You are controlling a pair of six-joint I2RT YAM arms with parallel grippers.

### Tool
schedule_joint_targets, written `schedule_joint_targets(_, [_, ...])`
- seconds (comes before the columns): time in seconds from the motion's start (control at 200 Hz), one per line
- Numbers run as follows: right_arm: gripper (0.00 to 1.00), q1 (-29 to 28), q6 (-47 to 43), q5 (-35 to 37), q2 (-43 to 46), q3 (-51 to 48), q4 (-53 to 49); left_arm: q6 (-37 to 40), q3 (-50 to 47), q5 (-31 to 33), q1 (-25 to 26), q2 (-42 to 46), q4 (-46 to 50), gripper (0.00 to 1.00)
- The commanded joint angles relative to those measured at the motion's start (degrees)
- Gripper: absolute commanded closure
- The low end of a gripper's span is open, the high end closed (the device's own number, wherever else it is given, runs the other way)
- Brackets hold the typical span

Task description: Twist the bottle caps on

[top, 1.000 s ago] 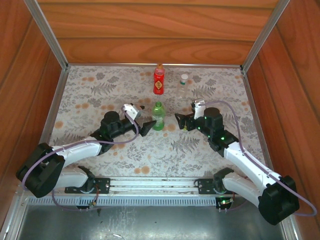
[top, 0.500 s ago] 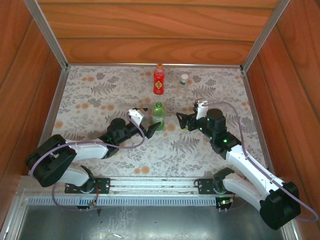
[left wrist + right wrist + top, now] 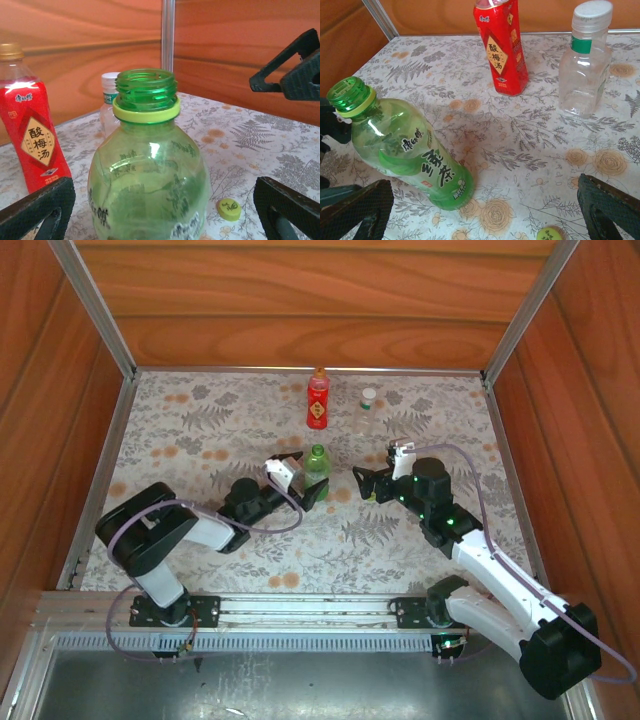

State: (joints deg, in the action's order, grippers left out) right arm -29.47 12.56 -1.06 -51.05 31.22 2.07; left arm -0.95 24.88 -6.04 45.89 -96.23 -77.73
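Note:
The green bottle [image 3: 317, 466] stands upright with its neck uncapped [image 3: 146, 89]. My left gripper [image 3: 305, 476] is open, one finger on each side of the bottle's body [image 3: 150, 170] with a gap on both sides. The green cap [image 3: 229, 209] lies flat on the cloth to the bottle's right [image 3: 550, 234]. My right gripper [image 3: 362, 484] is open and holds nothing, a little right of the green bottle [image 3: 405, 150]. Behind, the red bottle [image 3: 318, 402] carries an orange cap [image 3: 319, 371] and the clear bottle [image 3: 369, 415] a white cap [image 3: 591, 14].
A floral cloth [image 3: 200, 430] covers the table. Wooden walls [image 3: 300, 330] and metal corner posts [image 3: 100, 310] close it in at the back and sides. A metal rail [image 3: 310, 610] with both arm bases runs along the near edge.
My left arm has reached forward and right, bringing its fingers around the green bottle. The right arm has shifted only slightly. The bottles have not moved.

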Motion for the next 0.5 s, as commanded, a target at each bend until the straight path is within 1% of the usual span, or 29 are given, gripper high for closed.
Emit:
schedule_joint_targets(0.0, [0.0,0.47,0.34,0.19,0.24,-0.99,-0.96,0.81,2.23,1.03,0.41,-2.33,-3.48,0.09])
schedule_joint_targets(0.125, [0.0,0.47,0.28,0.46,0.6,-1.13,-0.94,-0.17,3.82,1.72,0.34,-5.37,-3.48,0.14])
schedule_joint_targets(0.36, [0.0,0.48,0.43,0.37,0.53,-1.51,-0.83,0.16,6.04,1.39,0.34,-8.83,-3.48,0.15])
schedule_joint_targets(0.5, [0.0,0.48,0.4,0.83,0.51,-1.78,-0.76,0.05,6.58,0.41,0.34,-9.19,-3.48,0.21])
